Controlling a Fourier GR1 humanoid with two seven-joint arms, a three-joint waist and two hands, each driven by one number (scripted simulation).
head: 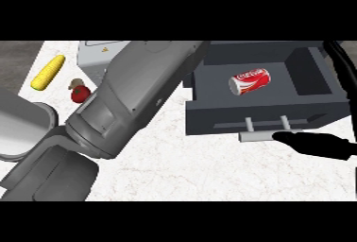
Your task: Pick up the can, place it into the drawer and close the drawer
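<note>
The red can [249,81] lay on its side inside the open grey drawer [315,78], so the placing step looked done and the closing step was in hand. The right robot hand [315,143] reached in from the right edge, its dark fingers extended toward the drawer handle [268,135] and apparently touching its right end; it held nothing, though shadow made the contact hard to confirm. The next move called for a straight push on the front panel. A grey forearm [136,94] crossed the white table [209,170] just left of the drawer; the left robot hand was out of sight. A corn cob [48,73] and a red fruit [80,93] lay close together at left.
</note>
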